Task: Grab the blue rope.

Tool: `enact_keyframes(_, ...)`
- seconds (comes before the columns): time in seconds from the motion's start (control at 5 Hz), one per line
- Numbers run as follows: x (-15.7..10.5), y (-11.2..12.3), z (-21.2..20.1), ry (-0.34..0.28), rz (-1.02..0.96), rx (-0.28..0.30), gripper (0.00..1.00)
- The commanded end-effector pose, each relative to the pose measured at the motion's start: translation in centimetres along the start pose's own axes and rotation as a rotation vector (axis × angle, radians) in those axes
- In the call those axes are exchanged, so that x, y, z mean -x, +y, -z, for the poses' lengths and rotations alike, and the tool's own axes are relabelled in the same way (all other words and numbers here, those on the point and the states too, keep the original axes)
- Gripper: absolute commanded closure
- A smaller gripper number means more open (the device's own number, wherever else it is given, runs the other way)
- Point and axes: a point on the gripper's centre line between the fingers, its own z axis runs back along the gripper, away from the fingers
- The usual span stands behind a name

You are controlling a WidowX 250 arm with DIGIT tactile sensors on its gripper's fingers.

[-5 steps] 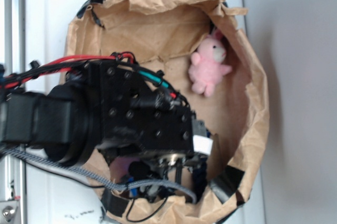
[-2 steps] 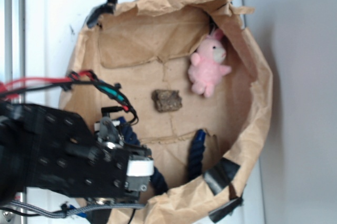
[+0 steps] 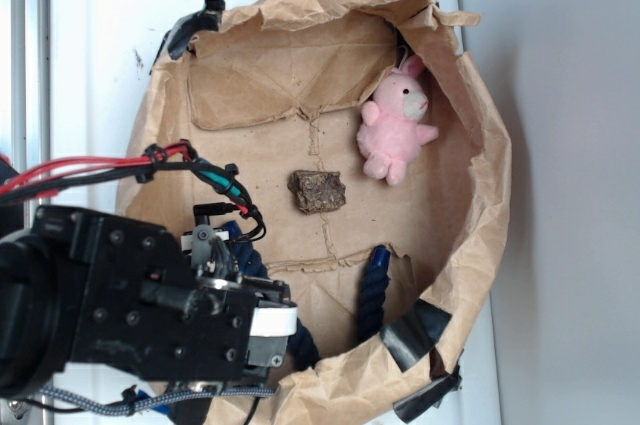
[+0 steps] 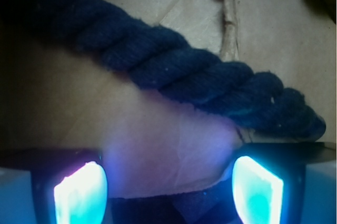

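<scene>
Here the jaws stand spread wide in the wrist view, their two glowing pads [image 4: 80, 195] at the lower left and lower right corners with bare brown paper between them and nothing pinched. The gripper [image 4: 168, 192] hangs just short of the blue rope [image 4: 174, 74], which crosses the wrist view above the pads without touching them.

The rope's long axis in that view runs on a diagonal, from the upper left down to a blunt, slightly frayed end at the lower right, close over the right-hand pad. It is thick, dark navy, made of fat twisted strands with a fuzzy surface.

In the exterior view the blue rope [image 3: 372, 285] lies on the floor of the brown paper bag [image 3: 480, 215], near its lower rim. One limb points up toward the middle of the bag; the other disappears under the gripper [image 3: 225, 260] at the left, and the bend between them is hidden behind the bag's rim.

Further out, a small brown lump [image 3: 317, 191] sits mid-floor, well apart from the rope. A pink plush bunny [image 3: 395, 127] leans by the bag's upper right wall. The bag rests on a white tabletop [image 3: 110, 35].
</scene>
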Motion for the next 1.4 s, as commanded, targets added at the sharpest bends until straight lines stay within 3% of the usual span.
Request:
enact_keyframes(0.0, 1.4, -1.6, 0.2, 0.019, 0.081, -0.011, 0.00)
enact_keyframes(0.4, -4.1, 0.6, -3.0, -0.016, 0.017, 0.070, 0.00)
enact_keyframes(0.6, -5.9, 1.9, -3.5, -0.056, 0.003, 0.078, 0.00)
enact_keyframes(1.2, -6.3, 2.7, 1.1, 0.011, 0.014, -0.032, 0.00)
